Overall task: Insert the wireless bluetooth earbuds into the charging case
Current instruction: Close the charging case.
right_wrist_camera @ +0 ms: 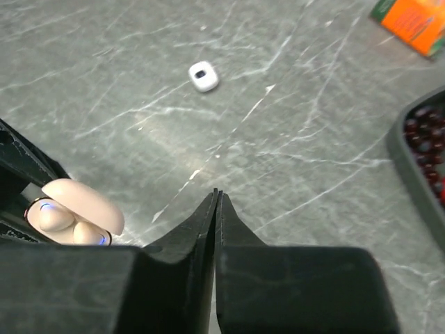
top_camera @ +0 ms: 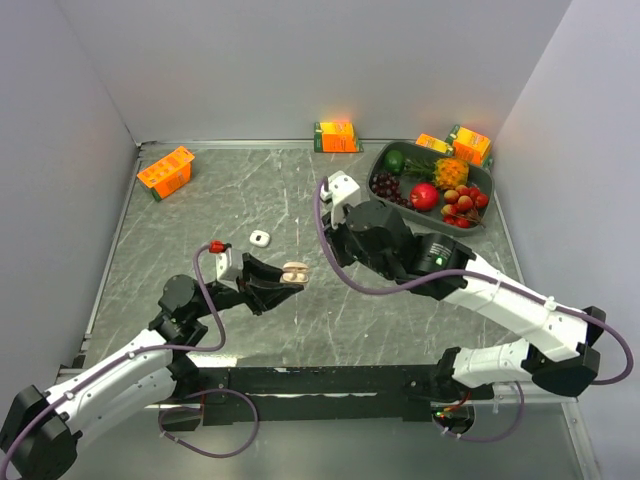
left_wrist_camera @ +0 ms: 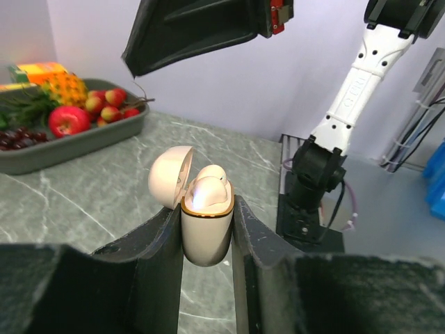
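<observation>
Left claw [left_wrist_camera: 206, 209] grips charging case [left_wrist_camera: 206, 240], earbuds [left_wrist_camera: 208, 188] seemingly seated, far from table [top_camera: 300, 190] edges; right claw [right_wrist_camera: 216, 198] closed.

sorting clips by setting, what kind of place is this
Likely a robotics lab test cell: plain walls box in a marble-pattern table, a left arm and right arm stand at its near edge, with a fruit tray and orange cartons as props.

bright, even light from above, faint shadows. box [top_camera: 336, 130] at 12 o'clock glows overexposed; case [left_wrist_camera: 206, 233] shows glare; wrist foregrounds blur.
</observation>
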Robot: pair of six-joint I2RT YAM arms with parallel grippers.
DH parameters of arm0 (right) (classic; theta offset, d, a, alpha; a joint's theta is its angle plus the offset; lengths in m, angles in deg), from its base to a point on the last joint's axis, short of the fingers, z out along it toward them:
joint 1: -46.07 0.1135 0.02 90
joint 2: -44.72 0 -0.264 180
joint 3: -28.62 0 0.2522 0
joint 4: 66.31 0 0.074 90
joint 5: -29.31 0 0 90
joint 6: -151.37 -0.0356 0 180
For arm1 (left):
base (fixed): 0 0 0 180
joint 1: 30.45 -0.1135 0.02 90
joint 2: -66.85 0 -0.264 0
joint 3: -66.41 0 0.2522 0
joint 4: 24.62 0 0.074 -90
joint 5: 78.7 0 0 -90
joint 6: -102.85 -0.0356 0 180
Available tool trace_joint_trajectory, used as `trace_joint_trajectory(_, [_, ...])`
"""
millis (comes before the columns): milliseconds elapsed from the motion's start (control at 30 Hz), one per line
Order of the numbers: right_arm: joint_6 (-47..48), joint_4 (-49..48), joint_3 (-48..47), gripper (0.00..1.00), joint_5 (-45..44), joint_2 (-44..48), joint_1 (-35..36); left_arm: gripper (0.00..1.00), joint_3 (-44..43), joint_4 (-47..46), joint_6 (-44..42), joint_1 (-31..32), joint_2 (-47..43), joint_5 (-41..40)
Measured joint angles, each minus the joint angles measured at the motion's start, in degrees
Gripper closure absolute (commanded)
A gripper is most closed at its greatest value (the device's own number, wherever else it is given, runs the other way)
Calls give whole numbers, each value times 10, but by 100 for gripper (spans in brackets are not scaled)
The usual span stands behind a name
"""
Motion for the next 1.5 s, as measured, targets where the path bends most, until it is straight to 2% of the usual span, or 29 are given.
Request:
trace_joint_trajectory(233, [-43, 11, -15, 100, 66, -18, -9, 99, -7, 11, -38, 5, 7, -8])
trace_joint_trajectory(667, [-57, 12, -15, 100, 118, -46, -8, 99, -26, 27, -50, 24, 30, -19])
trace_joint_trajectory(1500, [-57, 9, 10, 100, 140, -25, 16, 99, -38, 45, -57, 36, 48, -42])
